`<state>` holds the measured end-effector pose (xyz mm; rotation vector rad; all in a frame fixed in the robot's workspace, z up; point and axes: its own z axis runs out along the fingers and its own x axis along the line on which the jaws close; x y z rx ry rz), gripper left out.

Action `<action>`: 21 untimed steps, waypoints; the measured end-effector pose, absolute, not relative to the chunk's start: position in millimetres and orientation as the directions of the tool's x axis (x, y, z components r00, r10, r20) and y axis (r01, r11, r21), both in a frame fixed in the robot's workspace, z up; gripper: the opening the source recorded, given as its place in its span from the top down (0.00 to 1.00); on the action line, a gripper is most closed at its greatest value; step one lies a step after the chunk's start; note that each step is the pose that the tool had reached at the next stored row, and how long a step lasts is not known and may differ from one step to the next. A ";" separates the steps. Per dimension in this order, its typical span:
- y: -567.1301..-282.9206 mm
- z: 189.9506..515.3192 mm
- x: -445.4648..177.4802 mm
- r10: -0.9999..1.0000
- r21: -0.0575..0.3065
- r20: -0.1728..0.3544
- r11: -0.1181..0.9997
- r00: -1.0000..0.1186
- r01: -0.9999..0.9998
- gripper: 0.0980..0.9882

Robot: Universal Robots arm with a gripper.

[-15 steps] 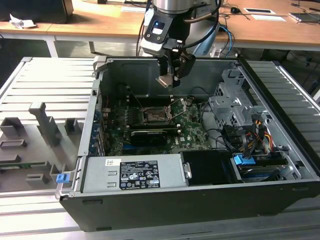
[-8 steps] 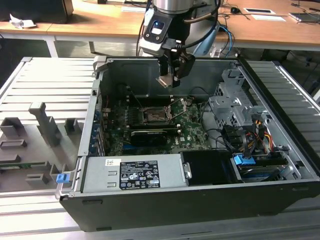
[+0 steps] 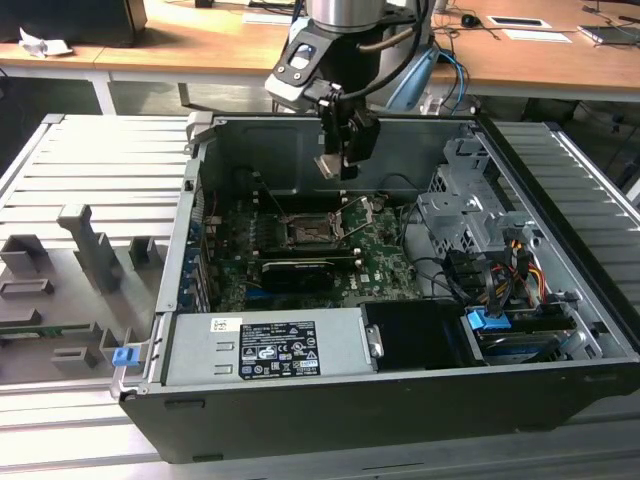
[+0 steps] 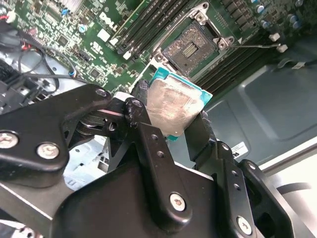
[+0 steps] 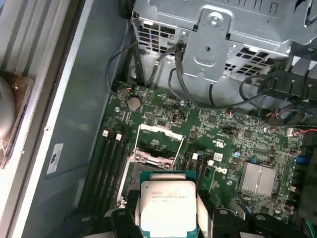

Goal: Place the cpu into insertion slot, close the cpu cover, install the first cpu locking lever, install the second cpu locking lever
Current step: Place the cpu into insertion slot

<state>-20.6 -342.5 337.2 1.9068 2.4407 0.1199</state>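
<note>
the black tool (image 3: 337, 162) clamps the small flat silver-grey square cpu (image 4: 174, 105) by its edges, held in the air above the square black metal-rimmed insertion slot (image 4: 190, 45) on the green motherboard (image 3: 388, 262).

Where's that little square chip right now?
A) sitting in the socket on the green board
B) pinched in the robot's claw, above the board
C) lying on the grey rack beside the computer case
B: the chip is clamped in the gripper, up above the green board, and the socket below it has nothing in it.
</note>
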 end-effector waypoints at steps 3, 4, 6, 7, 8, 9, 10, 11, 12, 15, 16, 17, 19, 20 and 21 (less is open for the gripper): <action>-342.4 336.1 -20.6 0.976 0.087 0.014 0.217 -0.219 0.972 0.50; -342.4 335.9 -20.9 0.977 0.087 0.014 0.210 -0.212 0.974 0.50; -342.4 335.0 -21.0 0.979 0.087 0.015 0.202 -0.204 0.975 0.50; -342.4 334.7 -21.1 0.979 0.087 0.015 0.199 -0.201 0.976 0.50; -342.4 334.2 -21.1 0.981 0.087 0.014 0.190 -0.192 0.978 0.50; -342.4 333.5 -21.1 0.986 0.087 0.014 0.164 -0.166 0.983 0.50; -342.4 332.7 -21.1 0.991 0.087 0.014 0.134 -0.136 0.987 0.50; -342.4 331.6 -21.1 0.995 0.087 0.014 0.093 -0.095 0.992 0.50; -342.4 330.8 -21.1 0.998 0.087 0.014 0.068 -0.069 0.994 0.50; -342.4 329.3 -21.1 1.000 0.087 0.014 0.004 -0.005 0.996 0.50; -342.4 328.6 -21.1 1.000 0.087 0.014 -0.025 0.024 0.996 0.50; -342.4 328.2 -21.1 0.999 0.087 0.015 -0.037 0.036 0.996 0.50; -342.4 327.2 -21.4 0.999 0.087 0.014 -0.044 0.043 0.995 0.50; -342.4 326.7 -21.5 0.999 0.087 0.014 -0.044 0.043 0.995 0.50; -342.4 325.9 -21.5 0.999 0.087 0.015 -0.045 0.044 0.995 0.50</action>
